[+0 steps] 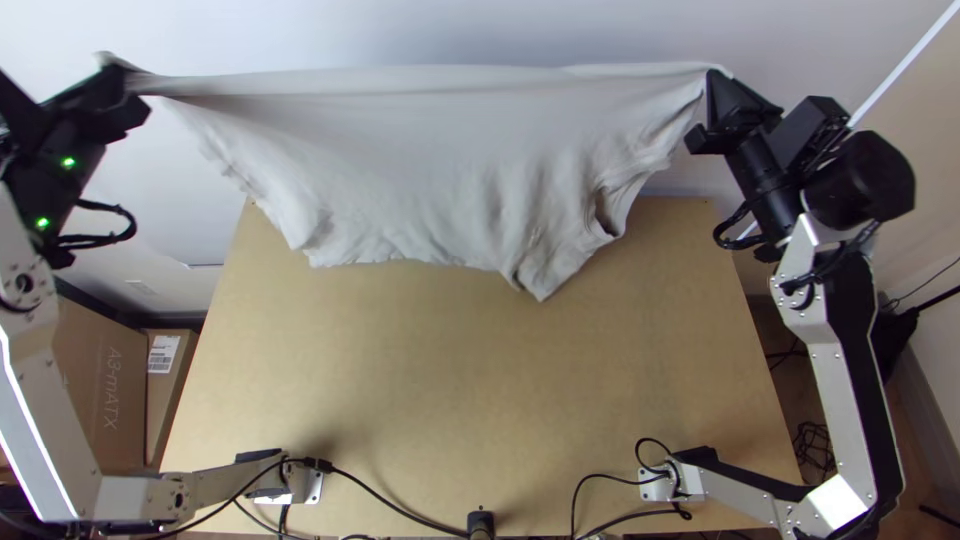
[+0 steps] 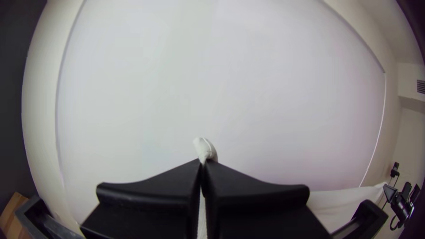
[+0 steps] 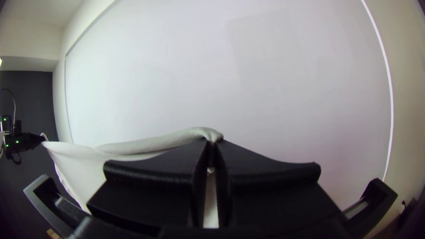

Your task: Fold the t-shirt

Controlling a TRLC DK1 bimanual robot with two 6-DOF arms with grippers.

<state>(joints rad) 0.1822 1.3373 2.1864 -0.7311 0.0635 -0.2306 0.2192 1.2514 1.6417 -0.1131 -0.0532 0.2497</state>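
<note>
The left pincer (image 1: 122,78) and the right pincer (image 1: 716,82), both clenched, grip opposite ends of a pale t-shirt (image 1: 430,150), its top edge taut between them, as the creased cloth hangs across the far edge of a light wooden table (image 1: 450,370).

Big cardboard box (image 1: 112,350) off the desk's (image 1: 480,380) left edge; slimmer box (image 1: 163,400) with white label (image 1: 163,353) between; tangled black cables (image 1: 815,450) on floor, past right edge; white wall (image 1: 400,30) beyond far edge; slatted vent (image 2: 421,86) up high.
</note>
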